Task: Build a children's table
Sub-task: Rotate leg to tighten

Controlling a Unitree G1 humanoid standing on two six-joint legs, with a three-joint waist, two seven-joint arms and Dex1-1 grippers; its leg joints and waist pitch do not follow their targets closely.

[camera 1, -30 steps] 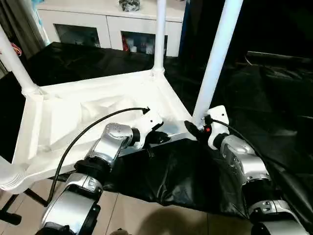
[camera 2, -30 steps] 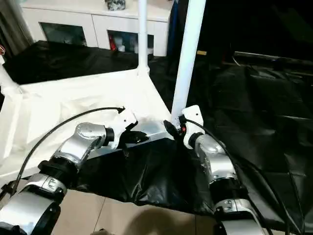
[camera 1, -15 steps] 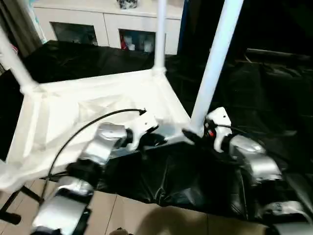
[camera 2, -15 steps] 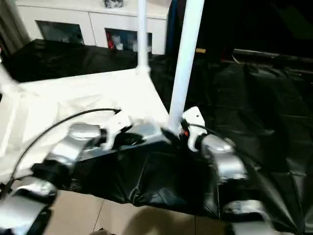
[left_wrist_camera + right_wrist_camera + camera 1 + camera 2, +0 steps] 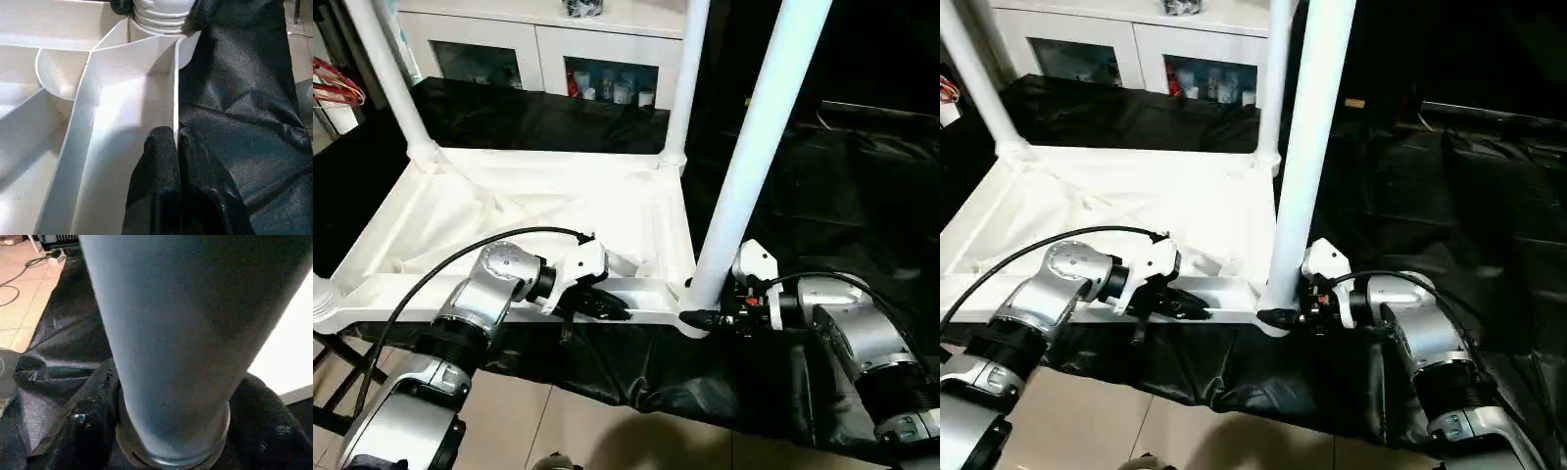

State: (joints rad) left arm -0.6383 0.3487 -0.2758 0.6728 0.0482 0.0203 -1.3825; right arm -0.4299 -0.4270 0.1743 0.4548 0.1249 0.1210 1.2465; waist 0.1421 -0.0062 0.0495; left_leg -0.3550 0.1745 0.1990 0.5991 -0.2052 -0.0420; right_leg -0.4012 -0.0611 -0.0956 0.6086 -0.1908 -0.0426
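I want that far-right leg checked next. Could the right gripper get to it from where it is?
Probably not directly: the right gripper sits around the near leg, which stands between it and the far-right leg.

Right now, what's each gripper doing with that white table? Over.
Left gripper shut on the tabletop rim. Right gripper around the base of the near leg. Children's table upside down, legs up. Nothing in the way.

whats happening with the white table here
A two-armed robot is putting together a white children's table, which lies upside down on a black-covered work table. The left tool is shut on the tabletop's near rim. The right tool sits around the base of the near right leg. Three legs stand upright in their corner sockets.
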